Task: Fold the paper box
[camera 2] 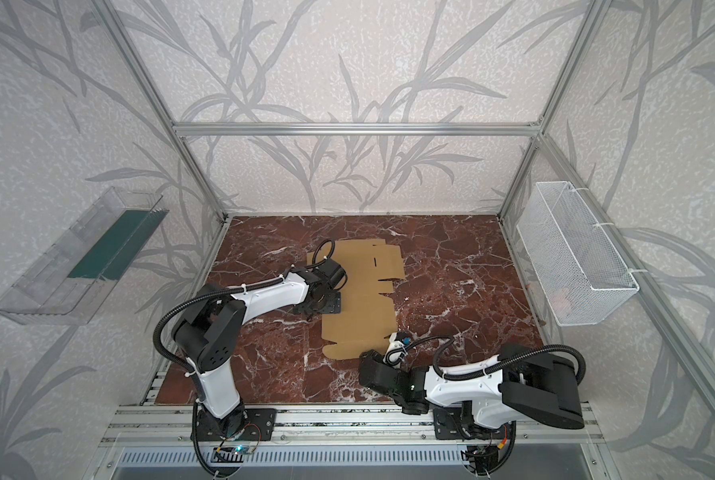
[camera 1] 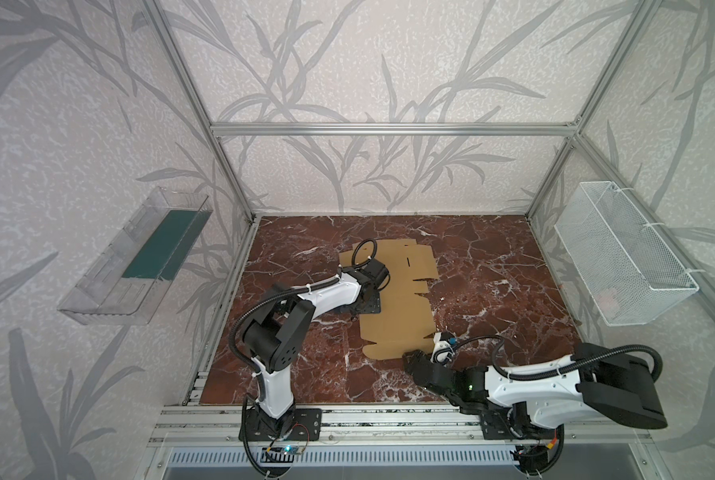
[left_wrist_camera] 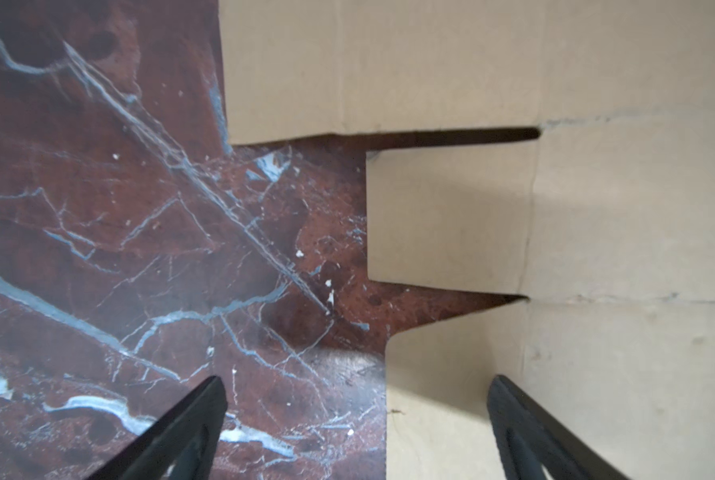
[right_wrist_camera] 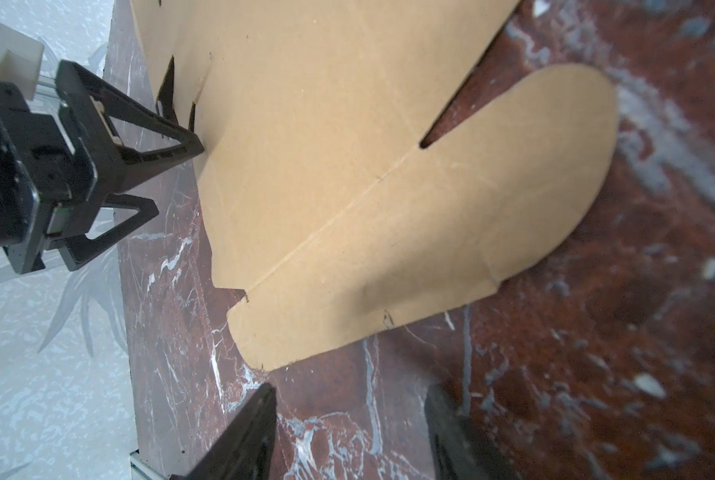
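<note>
The paper box (camera 1: 397, 299) is lying flat and unfolded on the red marble desk (camera 1: 493, 270), a tan cardboard sheet running from far to near around the middle. Both top views are showing it this way, with cut tabs and slits along its right edge (camera 2: 389, 286) and a rounded flap (right_wrist_camera: 493, 216) at its near end.

The left hand (left_wrist_camera: 357, 380) is hanging over the sheet's left edge, about halfway along. Its fingers are standing wide apart and straddling that edge, one over the cardboard (left_wrist_camera: 513, 415) and the other over bare marble (left_wrist_camera: 197, 415). Nothing is sitting between them. Whether either tip is touching the sheet, I cannot tell.

The right hand (right_wrist_camera: 352, 390) is sitting low at the near right corner of the sheet, just beside the rounded flap. Its fingers are standing apart with only marble showing between them, and they are gripping nothing. The flap's edge is lying just ahead of the tips, not between them.

A wire basket (camera 1: 621, 253) is hanging on the right wall and a clear plastic tray (camera 1: 135, 257) on the left wall, both well apart from the sheet.
</note>
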Robot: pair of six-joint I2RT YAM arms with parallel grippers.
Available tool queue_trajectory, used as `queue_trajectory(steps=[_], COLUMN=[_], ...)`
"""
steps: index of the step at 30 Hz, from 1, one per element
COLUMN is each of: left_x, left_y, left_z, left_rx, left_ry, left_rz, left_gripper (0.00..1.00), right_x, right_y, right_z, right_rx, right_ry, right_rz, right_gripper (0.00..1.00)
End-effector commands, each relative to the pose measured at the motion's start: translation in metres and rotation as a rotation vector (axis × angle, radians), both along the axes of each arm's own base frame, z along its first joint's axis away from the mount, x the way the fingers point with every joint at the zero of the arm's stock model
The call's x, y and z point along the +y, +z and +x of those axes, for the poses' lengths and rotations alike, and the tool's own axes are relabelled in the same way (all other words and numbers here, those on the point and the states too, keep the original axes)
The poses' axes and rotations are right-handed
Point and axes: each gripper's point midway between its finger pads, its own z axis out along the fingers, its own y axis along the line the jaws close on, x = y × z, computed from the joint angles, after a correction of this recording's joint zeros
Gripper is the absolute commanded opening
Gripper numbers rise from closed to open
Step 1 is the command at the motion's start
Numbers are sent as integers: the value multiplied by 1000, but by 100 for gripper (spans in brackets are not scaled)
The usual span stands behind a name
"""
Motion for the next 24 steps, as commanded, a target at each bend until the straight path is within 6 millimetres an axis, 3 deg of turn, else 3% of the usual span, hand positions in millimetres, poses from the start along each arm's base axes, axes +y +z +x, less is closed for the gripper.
queue_trajectory(steps=[1, 15, 24], left_x=[7, 9, 10], left_y=[-4, -28, -30], left_z=[-6, -29, -36], left_rx=[10, 54, 61], left_ry=[31, 50, 60], left_rz=[42, 42, 21], left_gripper=[99, 99, 99], right_x=[-9, -25, -28], right_y=[-4, -11, 5], right_z=[4, 17, 29], right_rx=[-5, 3, -99], right_ry=[-31, -79, -80], right_rz=[-12, -22, -18], right_gripper=[56, 51, 43])
